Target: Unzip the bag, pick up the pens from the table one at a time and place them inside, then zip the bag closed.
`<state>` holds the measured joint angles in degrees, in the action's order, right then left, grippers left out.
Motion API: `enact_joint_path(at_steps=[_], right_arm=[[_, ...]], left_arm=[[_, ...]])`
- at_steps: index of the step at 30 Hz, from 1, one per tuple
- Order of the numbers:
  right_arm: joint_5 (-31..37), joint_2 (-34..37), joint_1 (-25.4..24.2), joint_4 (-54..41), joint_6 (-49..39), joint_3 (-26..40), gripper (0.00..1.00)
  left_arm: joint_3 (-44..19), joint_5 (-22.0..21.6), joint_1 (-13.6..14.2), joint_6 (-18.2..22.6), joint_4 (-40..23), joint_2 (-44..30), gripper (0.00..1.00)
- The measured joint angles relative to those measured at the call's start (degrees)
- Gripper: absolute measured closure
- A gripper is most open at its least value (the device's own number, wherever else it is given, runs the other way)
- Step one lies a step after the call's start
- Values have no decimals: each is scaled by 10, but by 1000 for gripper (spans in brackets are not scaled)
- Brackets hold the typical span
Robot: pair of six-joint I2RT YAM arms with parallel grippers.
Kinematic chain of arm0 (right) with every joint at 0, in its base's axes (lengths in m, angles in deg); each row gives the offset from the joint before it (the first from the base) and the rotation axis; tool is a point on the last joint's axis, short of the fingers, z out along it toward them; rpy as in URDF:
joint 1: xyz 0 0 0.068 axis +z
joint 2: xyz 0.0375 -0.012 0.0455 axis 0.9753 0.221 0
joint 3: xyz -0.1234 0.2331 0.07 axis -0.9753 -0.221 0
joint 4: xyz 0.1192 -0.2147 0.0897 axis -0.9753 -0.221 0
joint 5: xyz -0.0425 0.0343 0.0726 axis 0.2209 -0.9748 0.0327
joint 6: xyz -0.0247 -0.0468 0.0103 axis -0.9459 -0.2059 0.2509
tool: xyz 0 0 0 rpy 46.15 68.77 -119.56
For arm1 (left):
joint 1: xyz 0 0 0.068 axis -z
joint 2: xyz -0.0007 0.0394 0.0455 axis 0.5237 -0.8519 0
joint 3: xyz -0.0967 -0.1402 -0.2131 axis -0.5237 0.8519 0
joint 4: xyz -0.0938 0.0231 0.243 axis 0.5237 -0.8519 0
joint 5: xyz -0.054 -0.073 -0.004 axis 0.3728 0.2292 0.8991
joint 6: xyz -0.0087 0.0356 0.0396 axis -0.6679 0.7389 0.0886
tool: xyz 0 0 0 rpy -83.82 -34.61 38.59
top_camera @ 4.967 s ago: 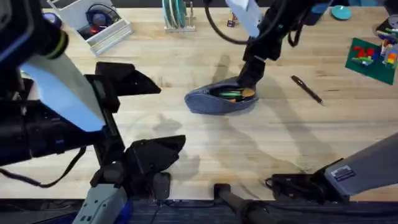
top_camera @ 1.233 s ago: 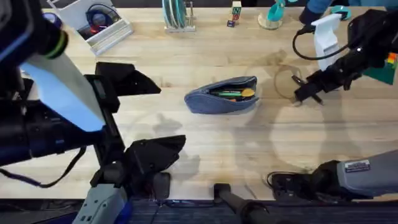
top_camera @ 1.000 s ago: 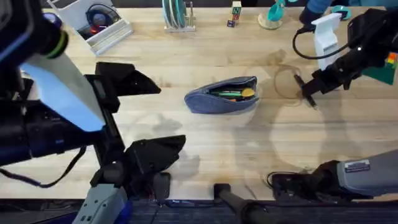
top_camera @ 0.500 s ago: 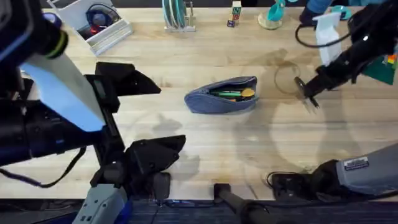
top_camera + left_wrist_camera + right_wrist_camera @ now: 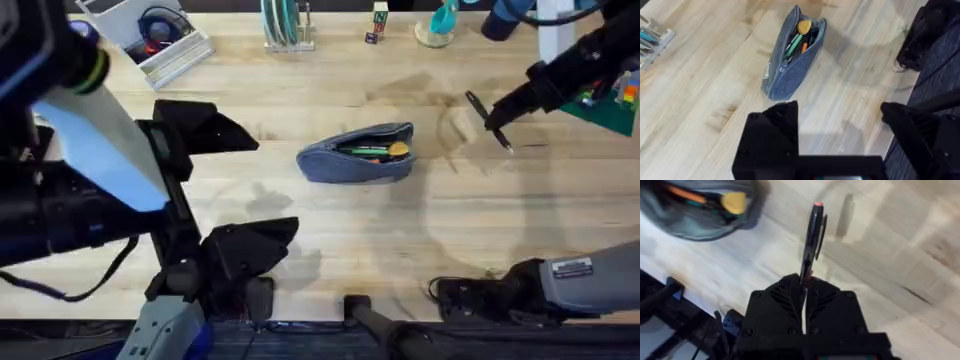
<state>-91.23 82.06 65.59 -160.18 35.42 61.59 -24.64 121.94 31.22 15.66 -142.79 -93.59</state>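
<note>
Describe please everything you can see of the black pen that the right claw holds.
The pen is slim and black, seemingly glossy plastic, with a clip along its side and a small pink-red tip at one end. The right claw is shut near the pen's middle, so both ends stick out beyond the fingers. In the overhead view it hangs slanted above the table, casting a shadow, to the right of the open bag. Nothing but the claw touches it.

The bag point(image 5: 357, 154) lay near the middle of the table point(image 5: 400, 250), unzipped, with pens point(image 5: 372, 150) inside. To its right, the right gripper point(image 5: 497, 113) held a pen point(image 5: 488, 120) above the table. The left gripper point(image 5: 240, 190) hung left of the bag.
</note>
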Motion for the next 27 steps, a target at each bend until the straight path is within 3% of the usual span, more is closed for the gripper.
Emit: enact_joint_path(at_steps=[5, 7, 15, 21, 27], right_arm=[[-17, -31, 39, -13, -25, 12, 968], [-23, -49, 113, -21, -85, 13, 967], [-23, -49, 189, -42, -170, 13, 967], [-23, -49, 230, -52, -247, 13, 967], [-23, -49, 235, -37, -352, 13, 968]], left_arm=[[0, 0, 0, 0, 0, 0, 6], [0, 0, 0, 0, 0, 0, 6], [0, 0, 0, 0, 0, 0, 6], [0, 0, 0, 0, 0, 0, 5], [0, 0, 0, 0, 0, 0, 4]])
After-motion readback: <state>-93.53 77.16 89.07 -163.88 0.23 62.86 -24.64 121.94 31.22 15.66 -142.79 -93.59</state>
